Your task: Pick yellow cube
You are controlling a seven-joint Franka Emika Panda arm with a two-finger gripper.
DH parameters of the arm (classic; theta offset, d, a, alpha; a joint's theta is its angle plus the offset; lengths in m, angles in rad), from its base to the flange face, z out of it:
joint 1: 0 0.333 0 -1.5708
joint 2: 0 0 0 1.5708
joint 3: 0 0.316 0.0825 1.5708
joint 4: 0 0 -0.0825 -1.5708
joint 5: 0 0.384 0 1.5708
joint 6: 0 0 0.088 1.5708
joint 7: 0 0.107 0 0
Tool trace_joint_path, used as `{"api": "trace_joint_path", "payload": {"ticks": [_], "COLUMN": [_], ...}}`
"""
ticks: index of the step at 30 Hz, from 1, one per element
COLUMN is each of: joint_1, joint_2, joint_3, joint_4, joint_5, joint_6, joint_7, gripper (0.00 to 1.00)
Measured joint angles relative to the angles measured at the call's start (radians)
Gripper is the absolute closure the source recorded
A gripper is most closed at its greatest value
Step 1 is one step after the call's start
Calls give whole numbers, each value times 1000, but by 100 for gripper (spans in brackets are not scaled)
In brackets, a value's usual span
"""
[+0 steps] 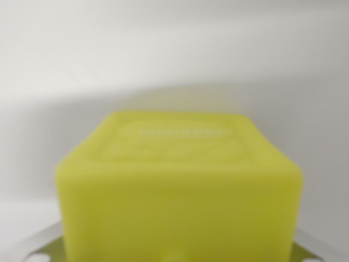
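Observation:
The yellow cube [177, 191] fills the lower middle of the wrist view, very close to the camera and out of focus. Its top face carries a faint raised pattern with lettering. Two grey metal pieces poke out from behind the cube, one at the bottom left corner [41, 245] and one at the bottom right corner [319, 248]. No fingertips show, so whether the jaws hold the cube is not visible.
Behind the cube lies a plain white surface [174, 49], with a soft shadow band just beyond the cube's far edge.

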Motion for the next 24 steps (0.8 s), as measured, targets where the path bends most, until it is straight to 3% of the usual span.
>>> {"api": "trace_joint_path", "payload": {"ticks": [24], "joint_1": [1], "joint_2": [-128], "joint_3": [0], "joint_4": [-36], "joint_5": [8], "joint_6": [-91], "joint_7": [-6], "gripper": [100]}}
